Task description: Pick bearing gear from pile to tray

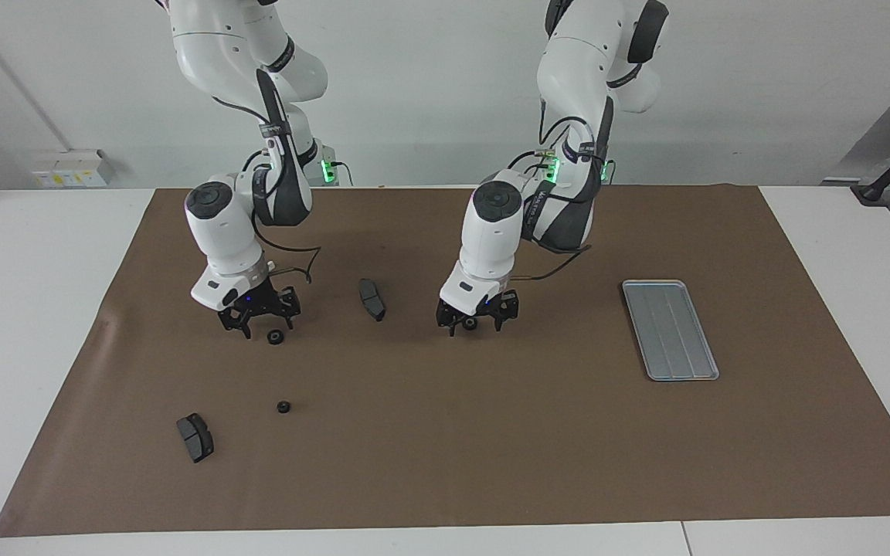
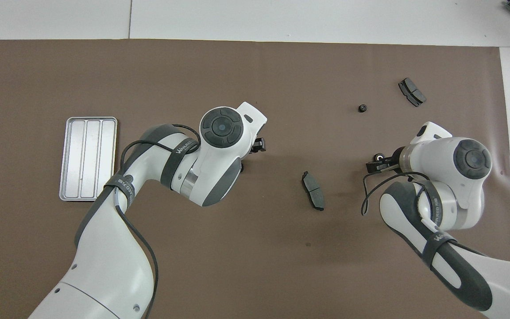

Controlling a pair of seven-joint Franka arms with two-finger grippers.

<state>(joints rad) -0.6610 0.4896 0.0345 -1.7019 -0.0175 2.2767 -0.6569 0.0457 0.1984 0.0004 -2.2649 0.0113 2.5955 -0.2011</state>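
Both grippers low over the mat, each at a small black gear.

The left arm bends down near the mat's middle, wrist vertical; the left gripper (image 1: 476, 320) has its fingers spread apart, straddling a gear (image 1: 470, 323) that lies on the mat between them. The right arm is bent the same way toward its own end of the table; the right gripper (image 1: 258, 315) hangs spread open and holds nothing, a second gear (image 1: 276, 336) lying just beside its fingertips. A third gear (image 1: 283, 406) lies toward the table's front edge. The tray (image 1: 670, 330) sits bare, well apart, toward the left arm's end.
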